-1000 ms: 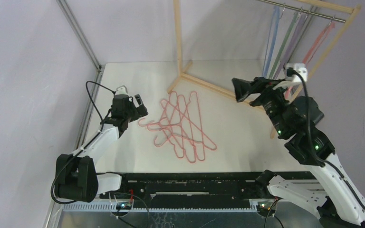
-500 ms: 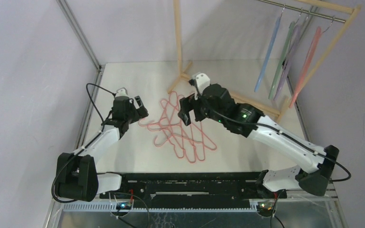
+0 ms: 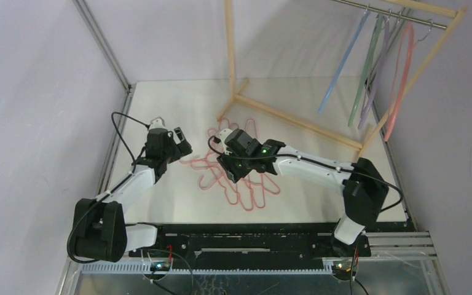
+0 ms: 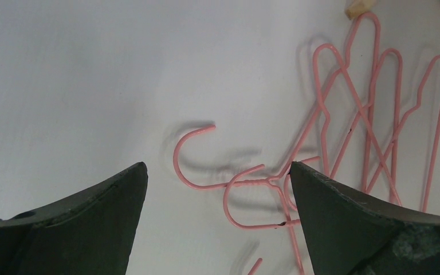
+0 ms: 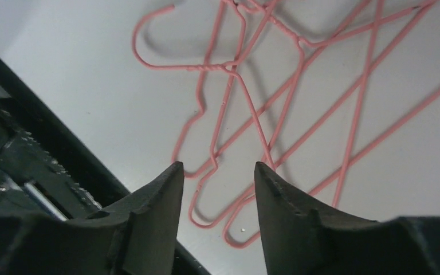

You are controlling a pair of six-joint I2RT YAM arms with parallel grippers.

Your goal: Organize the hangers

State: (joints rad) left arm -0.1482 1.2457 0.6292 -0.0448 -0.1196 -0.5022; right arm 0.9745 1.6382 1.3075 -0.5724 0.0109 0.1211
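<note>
Count: 4 thick hangers are hung on the metal rail (image 3: 393,13), namely 1 blue hanger (image 3: 342,64), 1 grey-green hanger (image 3: 364,72), 1 lilac hanger (image 3: 378,74) and 1 salmon hanger (image 3: 399,83). All are seen above the far right corner of the white surface (image 3: 160,98).

The pink wire hangers (image 3: 252,193) are left in one tangled pile mid-surface, just near of the wooden rack frame (image 3: 230,55) foot. An exact count cannot be told from the overlap. Four end loops are seen in the left wrist view (image 4: 349,129), plus at least three hooks.

The left gripper (image 3: 183,140) is held at the left side of the pile with its jaws spread wide (image 4: 217,166). Nothing is gripped. Pink hooks are seen on the surface between the fingers, and contact cannot be told.

The right gripper (image 3: 226,165) is placed over the middle of the pile. Its jaws are set at a moderate gap (image 5: 217,166), narrower than the left's. Wires (image 5: 242,91) are seen below the gap, with one strand running up to the inner edge of one finger. No grip is seen.

Room: plain pale lilac walls (image 3: 37,74) are seen on the left and far sides. A metal post (image 3: 101,43) rises from the far left corner. A black base rail (image 3: 252,236) runs along the near edge.
</note>
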